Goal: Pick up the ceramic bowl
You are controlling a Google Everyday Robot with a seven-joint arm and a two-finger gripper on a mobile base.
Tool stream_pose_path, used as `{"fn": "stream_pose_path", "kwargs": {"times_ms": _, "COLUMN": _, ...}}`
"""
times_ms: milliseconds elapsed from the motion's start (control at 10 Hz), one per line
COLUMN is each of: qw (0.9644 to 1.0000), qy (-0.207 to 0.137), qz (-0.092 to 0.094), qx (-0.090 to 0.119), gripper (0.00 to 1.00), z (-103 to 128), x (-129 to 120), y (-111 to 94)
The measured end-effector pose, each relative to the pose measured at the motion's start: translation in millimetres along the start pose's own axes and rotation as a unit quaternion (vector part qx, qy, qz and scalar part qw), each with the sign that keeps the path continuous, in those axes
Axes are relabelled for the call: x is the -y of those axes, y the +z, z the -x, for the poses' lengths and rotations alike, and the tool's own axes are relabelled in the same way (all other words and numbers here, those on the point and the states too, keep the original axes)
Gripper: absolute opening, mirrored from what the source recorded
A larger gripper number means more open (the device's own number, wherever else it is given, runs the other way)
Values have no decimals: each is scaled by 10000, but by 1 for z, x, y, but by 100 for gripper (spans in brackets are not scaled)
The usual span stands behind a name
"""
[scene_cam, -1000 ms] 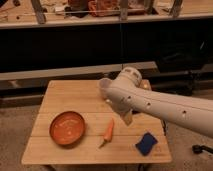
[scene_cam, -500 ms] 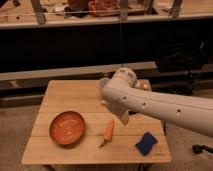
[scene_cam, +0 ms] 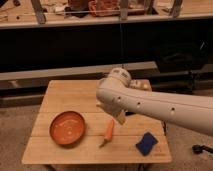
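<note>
The ceramic bowl [scene_cam: 67, 128] is wide, shallow and orange-red with a darker rim. It sits on the front left part of the wooden table [scene_cam: 60, 95]. My white arm reaches in from the right over the table's middle. The gripper [scene_cam: 114, 112] hangs under the arm's end, above the table's centre. It is to the right of the bowl and a little behind it, apart from it, with nothing seen in it.
An orange carrot [scene_cam: 108, 133] lies just right of the bowl, below the gripper. A blue sponge [scene_cam: 146, 143] lies at the front right. A small tan object [scene_cam: 144, 85] peeks out behind the arm. A dark shelf unit stands behind the table.
The arm's end has swung a little to the left, nearer the bowl's side of the table. The bowl, carrot and sponge have not moved.
</note>
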Motion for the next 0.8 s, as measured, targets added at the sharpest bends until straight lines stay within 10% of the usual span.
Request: {"fn": "stream_pose_path", "kwargs": {"times_ms": 800, "qw": 9976, "qy": -688, "qz": -11, "qx": 27, "gripper": 80, "z": 13, "x": 21, "y": -3}}
